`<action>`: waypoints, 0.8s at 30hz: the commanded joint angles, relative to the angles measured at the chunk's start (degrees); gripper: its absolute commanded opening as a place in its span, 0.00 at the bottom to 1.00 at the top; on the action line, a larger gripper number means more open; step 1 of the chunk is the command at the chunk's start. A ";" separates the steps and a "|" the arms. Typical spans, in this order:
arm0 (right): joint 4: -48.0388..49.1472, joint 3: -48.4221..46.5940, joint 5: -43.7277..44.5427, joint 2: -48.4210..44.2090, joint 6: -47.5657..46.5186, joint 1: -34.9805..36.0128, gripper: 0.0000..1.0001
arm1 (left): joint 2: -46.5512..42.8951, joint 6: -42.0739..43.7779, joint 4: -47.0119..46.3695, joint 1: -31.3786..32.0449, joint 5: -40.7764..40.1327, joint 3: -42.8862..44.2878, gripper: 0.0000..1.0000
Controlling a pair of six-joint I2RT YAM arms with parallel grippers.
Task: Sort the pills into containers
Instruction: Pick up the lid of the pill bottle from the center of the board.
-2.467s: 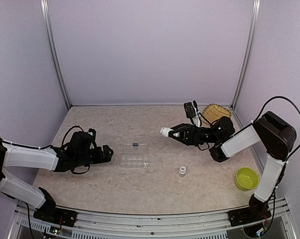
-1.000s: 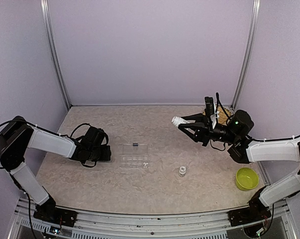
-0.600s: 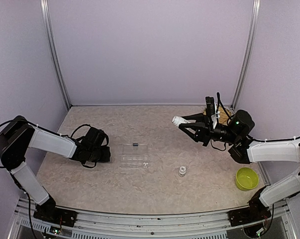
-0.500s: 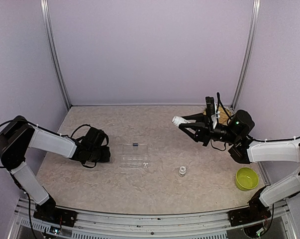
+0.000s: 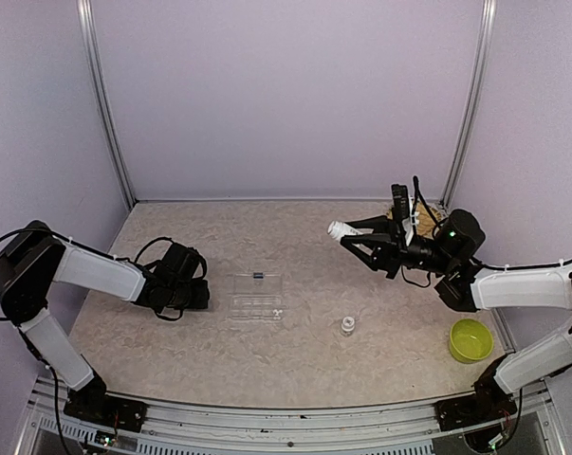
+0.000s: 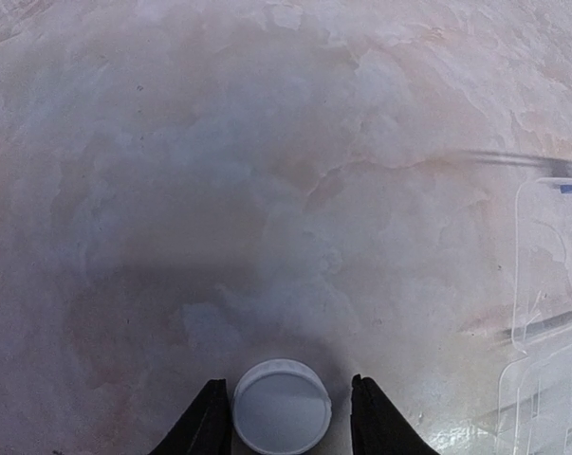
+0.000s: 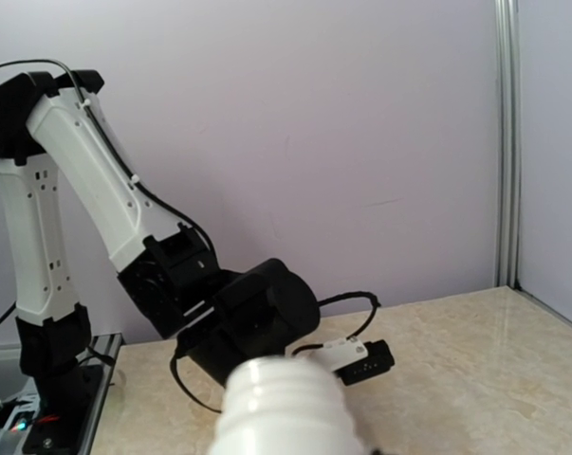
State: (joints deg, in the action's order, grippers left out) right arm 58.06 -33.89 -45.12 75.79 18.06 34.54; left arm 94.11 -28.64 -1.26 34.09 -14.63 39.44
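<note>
Containers (image 5: 257, 298) near left gripper (image 5: 207, 294)

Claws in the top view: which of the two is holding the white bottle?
The right claw: it grips the white bottle, raised above the table. The left claw sits low, its fingers on either side of a white cap.

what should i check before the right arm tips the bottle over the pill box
1. bottle gripped in right pincer: ok
2. cap off, lying on the table between the left pincer fingers: ok
3. pill box lid open: ok
4. bottle mouth over the pill box: not ok, it is off to the right
5. left pincer apart from the pill box: ok
6. pills inside the bottle: cannot tell
</note>
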 commanded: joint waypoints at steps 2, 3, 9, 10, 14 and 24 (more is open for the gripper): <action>0.38 0.54 0.48 0.32 0.20 0.91 0.17 | -1.02 -0.44 1.04 -0.32 -0.04 -1.28 0.40; 0.32 0.57 0.52 0.32 0.16 0.96 0.17 | -1.09 -0.45 1.08 -0.31 0.02 -1.36 0.40; 0.32 0.53 0.56 0.41 0.26 1.05 0.17 | -0.74 -0.29 0.36 -0.27 0.10 -1.47 0.33; 0.38 0.51 0.56 0.41 0.24 1.05 0.17 | -0.56 -0.29 0.26 -0.28 0.25 -1.41 0.31; 0.00 0.41 0.65 0.39 0.11 1.14 0.17 | -0.39 -0.26 -0.06 -0.34 0.45 -1.30 0.26; -0.50 0.12 -0.09 1.15 -0.12 1.38 0.17 | -5.78 0.80 -2.38 0.13 4.59 -2.35 0.26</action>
State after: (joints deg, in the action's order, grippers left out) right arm 57.82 -33.89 -44.95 76.09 18.04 35.16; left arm 92.73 -28.62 -1.89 34.09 -13.37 38.20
